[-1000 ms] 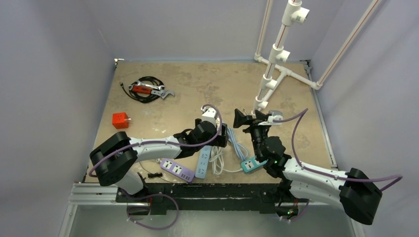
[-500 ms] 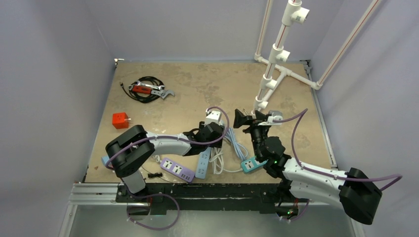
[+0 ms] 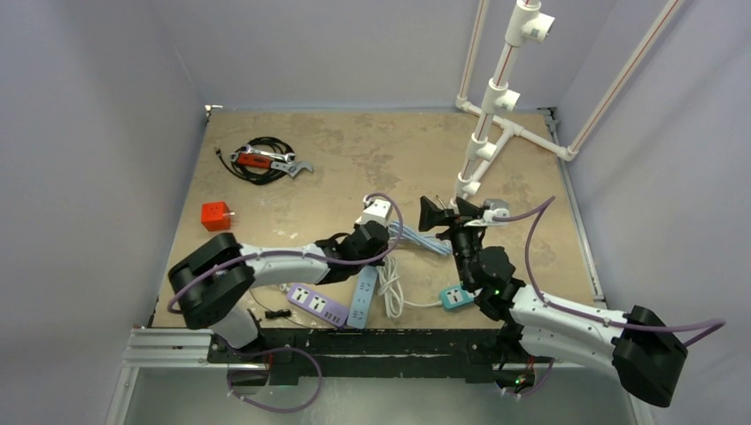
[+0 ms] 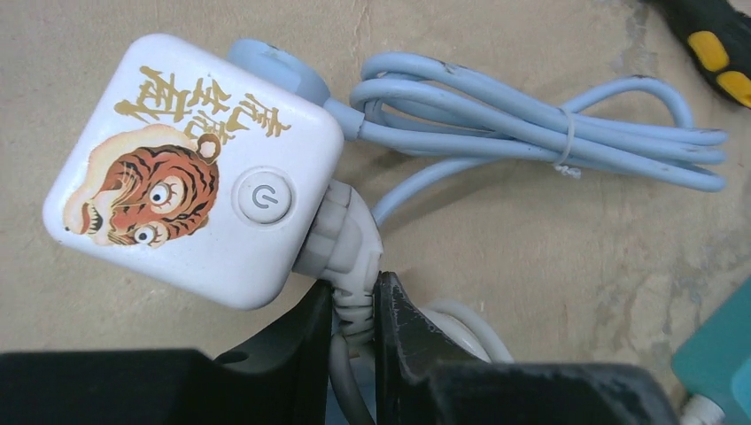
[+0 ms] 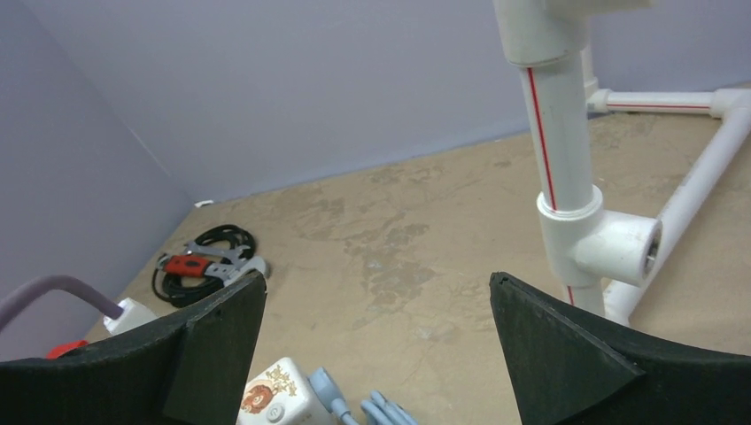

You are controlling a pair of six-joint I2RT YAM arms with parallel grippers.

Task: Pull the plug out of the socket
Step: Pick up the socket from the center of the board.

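- Left fingers (image 4: 400, 341) are clamped on the neck of the white plug (image 4: 344, 239).
- The plug sits in the tiger-printed socket (image 4: 190, 168), at its 5 o'clock side, mid surface (image 3: 354, 150).
- Right fingers (image 5: 212, 345) are spread wide and raised, at the socket's 3 o'clock.

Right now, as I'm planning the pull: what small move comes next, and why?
Probably lower the open right end effector to pin the socket: the left end effector is shut on the plug, which sits seated, and nothing holds the socket.
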